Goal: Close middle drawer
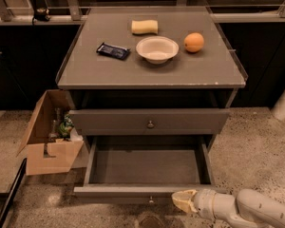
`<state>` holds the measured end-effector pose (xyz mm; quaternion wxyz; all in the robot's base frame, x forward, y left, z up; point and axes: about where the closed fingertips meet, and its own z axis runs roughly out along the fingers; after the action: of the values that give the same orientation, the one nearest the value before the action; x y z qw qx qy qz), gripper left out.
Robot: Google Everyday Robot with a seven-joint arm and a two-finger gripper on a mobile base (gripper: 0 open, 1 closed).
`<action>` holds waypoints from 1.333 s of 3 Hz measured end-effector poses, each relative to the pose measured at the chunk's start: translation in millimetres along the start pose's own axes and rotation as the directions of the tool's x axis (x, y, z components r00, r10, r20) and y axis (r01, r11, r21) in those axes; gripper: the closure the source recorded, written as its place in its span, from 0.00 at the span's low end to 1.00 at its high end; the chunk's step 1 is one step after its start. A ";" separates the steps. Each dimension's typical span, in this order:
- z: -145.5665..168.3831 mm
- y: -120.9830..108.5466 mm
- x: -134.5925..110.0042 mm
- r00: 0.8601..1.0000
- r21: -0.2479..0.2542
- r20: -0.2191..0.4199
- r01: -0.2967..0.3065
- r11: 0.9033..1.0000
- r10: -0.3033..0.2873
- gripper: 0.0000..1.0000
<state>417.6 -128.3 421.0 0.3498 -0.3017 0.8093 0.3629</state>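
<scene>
The middle drawer (133,191) stands pulled well out. The gripper (183,201) sits low by the right end of its front, seemingly touching it. It is clenched.

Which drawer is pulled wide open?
The middle drawer, its empty inside showing, gripper at its front; the drawer above juts out far less.

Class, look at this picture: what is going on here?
A robot's gripper sits low by the front right corner of the middle drawer, which is pulled far out and looks empty. It has only just begun to be pushed in. On the cabinet top lie a sponge, a bowl, an orange and a dark packet.
</scene>
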 end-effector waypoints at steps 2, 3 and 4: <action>0.4 -17.0 -26.3 0.998 0.046 0.035 0.042 0.998 -0.044 1.00; 1.3 -40.7 -54.2 0.995 0.082 0.054 0.074 0.994 -0.079 1.00; 1.1 -45.6 -59.8 0.995 0.089 0.059 0.080 0.993 -0.085 1.00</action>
<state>486.1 -138.7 450.3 0.4025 -0.3079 0.7998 0.3218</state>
